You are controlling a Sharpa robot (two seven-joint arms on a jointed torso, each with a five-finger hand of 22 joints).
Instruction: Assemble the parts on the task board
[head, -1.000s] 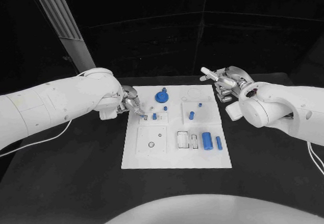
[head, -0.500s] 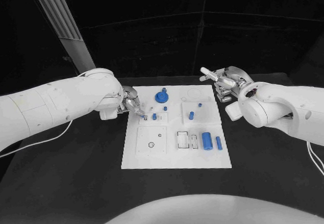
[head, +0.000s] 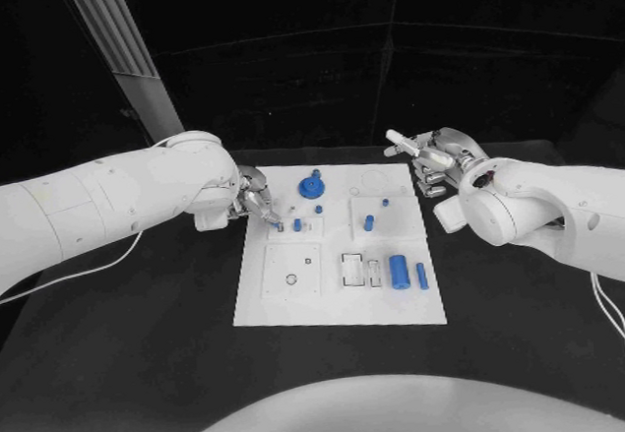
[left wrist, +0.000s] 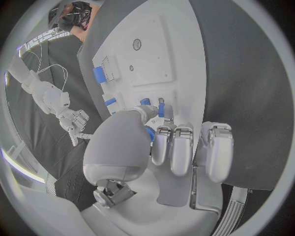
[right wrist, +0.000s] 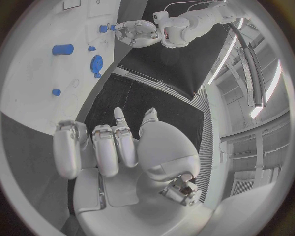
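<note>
Pinching small blue peg [left wrist: 161, 106] over task board [head: 340, 303]: L hand [head: 251, 202]; R hand [head: 437, 157] open, empty.

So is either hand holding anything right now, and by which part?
The left hand touches a small blue part on the task board; whether it grips it cannot be told. The right hand holds nothing.

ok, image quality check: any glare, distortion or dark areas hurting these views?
Head view: task board bright against a near-black table, parts readable. Left wrist view: strong fisheye bend, left hand covers much of the board. Right wrist view: bright ceiling strips, right hand evenly lit.
</note>
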